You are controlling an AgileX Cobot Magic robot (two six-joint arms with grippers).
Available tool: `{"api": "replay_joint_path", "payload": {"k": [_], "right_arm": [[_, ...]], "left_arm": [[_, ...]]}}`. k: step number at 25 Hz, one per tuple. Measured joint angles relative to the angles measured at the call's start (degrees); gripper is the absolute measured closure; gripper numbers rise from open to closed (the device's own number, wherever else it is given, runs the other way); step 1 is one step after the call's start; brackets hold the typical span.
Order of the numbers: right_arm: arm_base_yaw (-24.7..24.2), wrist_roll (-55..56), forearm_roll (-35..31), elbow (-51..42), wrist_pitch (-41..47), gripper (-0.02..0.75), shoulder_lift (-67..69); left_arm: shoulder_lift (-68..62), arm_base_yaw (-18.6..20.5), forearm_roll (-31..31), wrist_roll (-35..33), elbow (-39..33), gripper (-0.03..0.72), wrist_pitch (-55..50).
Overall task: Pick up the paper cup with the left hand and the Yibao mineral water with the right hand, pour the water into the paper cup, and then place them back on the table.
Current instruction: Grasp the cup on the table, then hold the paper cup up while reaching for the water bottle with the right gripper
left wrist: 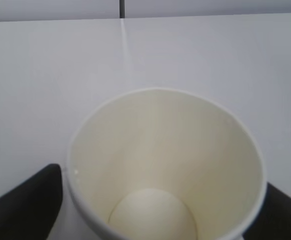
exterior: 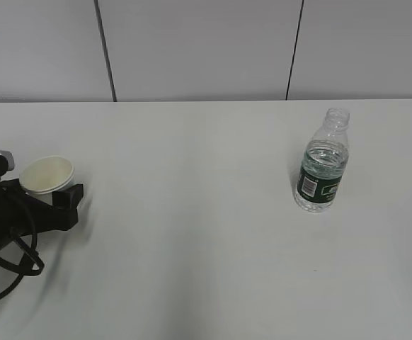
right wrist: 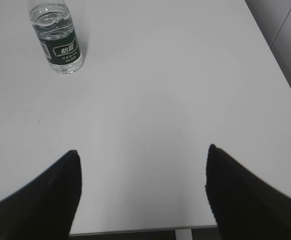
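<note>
White table (right wrist: 150, 100) lies bare ahead of the right hand (right wrist: 143, 187), jaws apart, Yibao mineral water (right wrist: 58, 37) far ahead-left. Left hand (left wrist: 155, 200) straddles the paper cup (left wrist: 163, 165), apparently ungripped.

Small cream-white paper cup (exterior: 47, 174), tapered with a rolled rim, upright and empty, standing on the white worktop (exterior: 192, 234) between the spread fingers of the left hand (left wrist: 155, 210). Small clear Yibao mineral water (exterior: 323, 161) bottle, dark green label, uncapped, upright, partly filled, well ahead and to the left of the open right hand (right wrist: 143, 190).
</note>
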State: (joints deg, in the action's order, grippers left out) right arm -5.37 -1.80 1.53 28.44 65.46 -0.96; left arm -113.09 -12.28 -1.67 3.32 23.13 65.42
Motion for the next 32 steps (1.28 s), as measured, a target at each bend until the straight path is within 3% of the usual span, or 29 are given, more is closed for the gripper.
{"api": "replay_joint_path", "payload": {"k": [14,25,32], "right_arm": [[0.0,0.0,0.0,0.0,0.0,0.167,0.0],[0.0,0.0,0.0,0.0,0.0,0.167,0.0],[0.0,0.0,0.0,0.0,0.0,0.167,0.0]], "left_arm": [[-1.6,0.0,0.2,0.0,0.2,0.123,0.0],[-2.1,0.0,0.2,0.0,0.8,0.249,0.0],[-2.1,0.0,0.1,0.0,0.8,0.266,0.0]]}}
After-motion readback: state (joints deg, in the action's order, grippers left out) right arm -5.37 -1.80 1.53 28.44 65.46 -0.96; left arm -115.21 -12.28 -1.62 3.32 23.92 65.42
